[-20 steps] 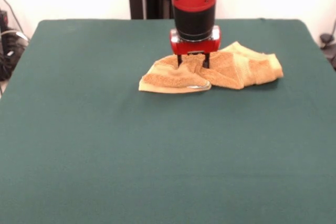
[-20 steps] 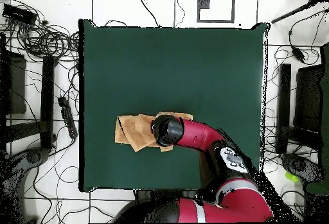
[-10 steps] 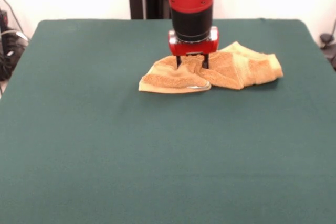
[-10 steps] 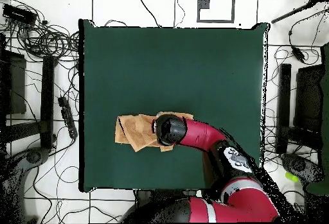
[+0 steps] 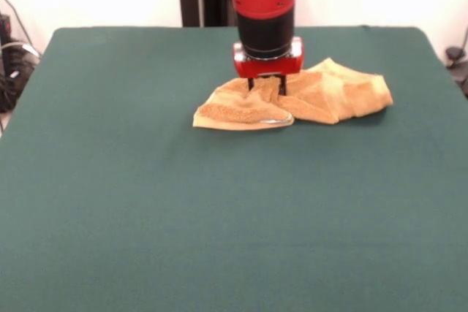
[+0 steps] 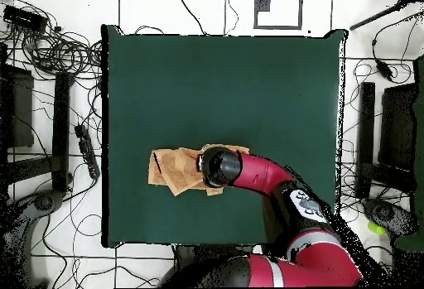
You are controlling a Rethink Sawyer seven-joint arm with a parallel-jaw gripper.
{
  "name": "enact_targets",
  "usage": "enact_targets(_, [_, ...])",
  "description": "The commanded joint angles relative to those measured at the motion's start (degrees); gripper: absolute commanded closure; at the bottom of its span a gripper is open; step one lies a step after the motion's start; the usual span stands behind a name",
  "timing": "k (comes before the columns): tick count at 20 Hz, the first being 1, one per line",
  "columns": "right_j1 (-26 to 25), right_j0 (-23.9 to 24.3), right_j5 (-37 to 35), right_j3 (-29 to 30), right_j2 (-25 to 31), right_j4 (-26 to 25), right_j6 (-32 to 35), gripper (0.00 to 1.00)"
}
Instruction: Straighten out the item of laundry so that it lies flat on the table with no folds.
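The item of laundry [image 5: 322,96], a golden-orange towel, lies crumpled in folds on the far middle of the green table [image 5: 219,210]. My gripper [image 5: 267,87] comes straight down onto the towel's middle. A raised ridge of cloth is bunched between its two dark fingers, which are mostly open around it. A folded flap spreads to the left and a paler banded end to the right. In the overhead view the towel [image 6: 170,168] shows left of the arm's wrist [image 6: 219,168], which hides the gripper and part of the cloth. The table [image 6: 224,87] stretches wide around it.
Cables [image 6: 58,50] and dark equipment [image 6: 373,137] lie on the floor around the table's sides in the overhead view. The red arm [image 6: 273,182] reaches in across the table's near edge at the lower right.
The gripper has closed a little on the bunched ridge of towel. The towel's right end has drawn in a touch.
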State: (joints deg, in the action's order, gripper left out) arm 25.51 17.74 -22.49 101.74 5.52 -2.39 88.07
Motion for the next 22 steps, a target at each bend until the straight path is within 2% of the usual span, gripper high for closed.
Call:
enact_targets(1, [-12.1, 2.0, 4.1, -0.7, 5.5, -0.6, 5.6, 1.00])
enact_targets(8, [-12.4, 3.3, 4.6, -0.4, 6.7, -1.0, 5.4, 1.00])
enact_targets(12, [-12.4, 3.7, 1.3, -2.1, 7.3, -0.6, 4.6, 1.00])
enact_targets(19, [-9.2, -2.1, -19.0, -10.9, 4.2, 3.5, 8.4, 1.00])
enact_targets(22, [-8.9, -3.5, -25.5, -15.2, 3.7, 4.9, 10.3, 1.00])
